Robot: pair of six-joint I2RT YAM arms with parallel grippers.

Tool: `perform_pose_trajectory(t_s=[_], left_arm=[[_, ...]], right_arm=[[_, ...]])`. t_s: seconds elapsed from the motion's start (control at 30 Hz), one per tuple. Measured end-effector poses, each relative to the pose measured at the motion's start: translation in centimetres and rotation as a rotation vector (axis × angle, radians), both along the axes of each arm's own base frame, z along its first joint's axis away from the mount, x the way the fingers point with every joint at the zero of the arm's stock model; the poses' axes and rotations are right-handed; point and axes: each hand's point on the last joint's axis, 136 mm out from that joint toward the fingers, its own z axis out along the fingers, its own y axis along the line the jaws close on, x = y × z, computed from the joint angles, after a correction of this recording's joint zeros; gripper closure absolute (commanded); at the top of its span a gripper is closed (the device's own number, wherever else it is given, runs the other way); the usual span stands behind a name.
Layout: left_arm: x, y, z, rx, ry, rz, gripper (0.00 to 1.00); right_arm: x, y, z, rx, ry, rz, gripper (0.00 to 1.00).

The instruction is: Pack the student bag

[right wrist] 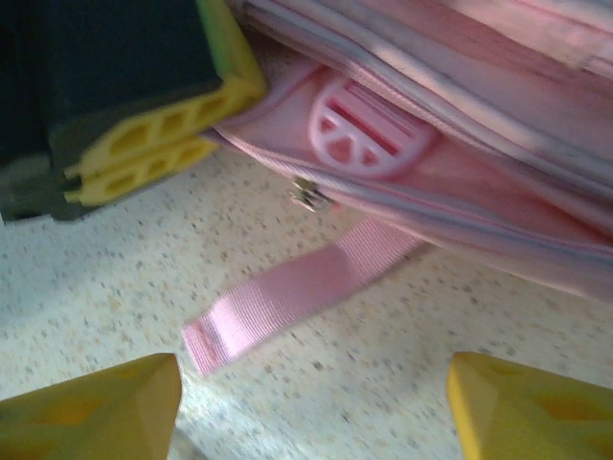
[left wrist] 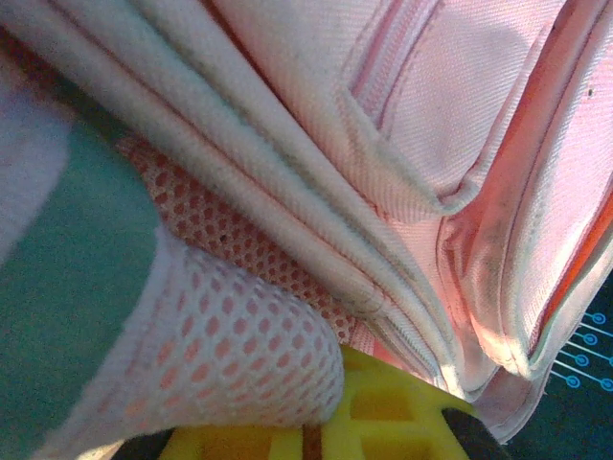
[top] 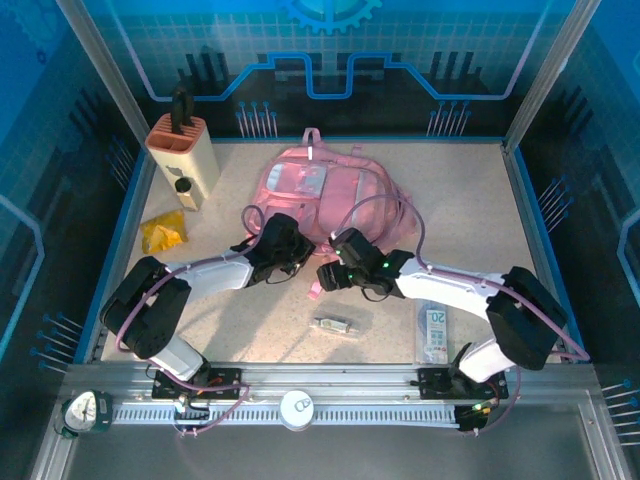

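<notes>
The student bag [top: 320,190], a soft pink backpack, lies flat at the middle back of the table. My left gripper [top: 296,258] sits at its near left edge. The left wrist view shows the yellow fingers [left wrist: 383,412] pressed together under pink mesh and folded fabric [left wrist: 287,192] of the bag, so it is shut on the bag. My right gripper [top: 330,272] hovers just in front of the bag's near edge. Its yellow fingertips [right wrist: 96,407] stand wide apart over bare table, open and holding nothing. A loose pink strap [right wrist: 287,297] and a zip pull [right wrist: 306,195] lie just ahead of it.
A beige box-shaped holder [top: 183,155] with a reddish-brown top stands at the back left, and a small yellow packet [top: 163,230] lies in front of it. A small grey item [top: 333,324] and a clear pack [top: 435,332] marked 20 lie on the near table.
</notes>
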Motion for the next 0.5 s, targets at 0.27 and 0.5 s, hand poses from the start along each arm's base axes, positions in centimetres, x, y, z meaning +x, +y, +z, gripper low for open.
perform_pose_trajectory(t_s=[0.27, 0.5], left_arm=[[-0.1, -0.7, 0.3, -0.018, -0.009, -0.013, 1.00], [-0.1, -1.1, 0.7, -0.039, -0.014, -0.028, 1.00]], right_arm=[[1.5, 1.3, -0.3, 0.085, -0.042, -0.102, 0.51], [2.7, 0.6, -1.3, 0.065, -0.064, -0.198, 0.59]])
